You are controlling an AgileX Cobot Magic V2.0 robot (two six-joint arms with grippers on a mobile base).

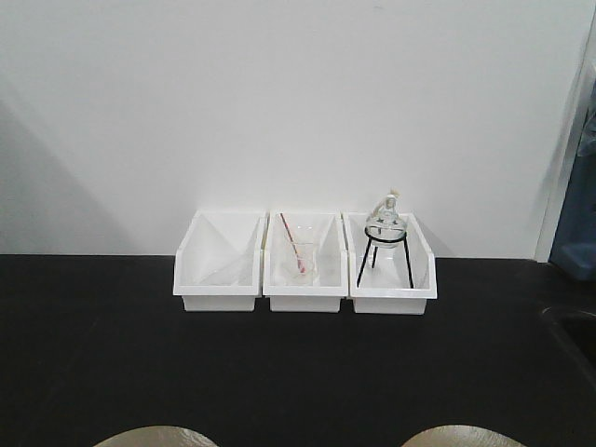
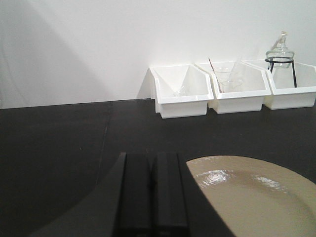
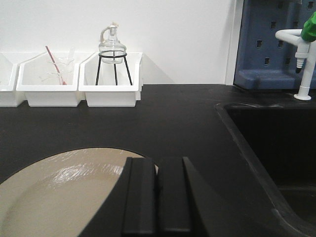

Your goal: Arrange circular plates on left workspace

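Two glossy beige round plates lie on the black countertop (image 1: 298, 363) near its front. In the front view only their far rims show, the left plate (image 1: 156, 436) and the right plate (image 1: 464, 435). The left plate (image 2: 256, 197) fills the lower right of the left wrist view, just right of my left gripper (image 2: 151, 160), which is shut and empty. The right plate (image 3: 54, 197) fills the lower left of the right wrist view, just left of my right gripper (image 3: 157, 163), also shut and empty. Neither gripper shows in the front view.
Three white bins stand in a row at the back wall: an empty-looking left bin (image 1: 220, 263), a middle bin (image 1: 304, 262) with glassware and a red rod, a right bin (image 1: 389, 264) with a glass flask on a black tripod. A recessed sink (image 3: 276, 148) and white tap (image 3: 301, 54) lie at right.
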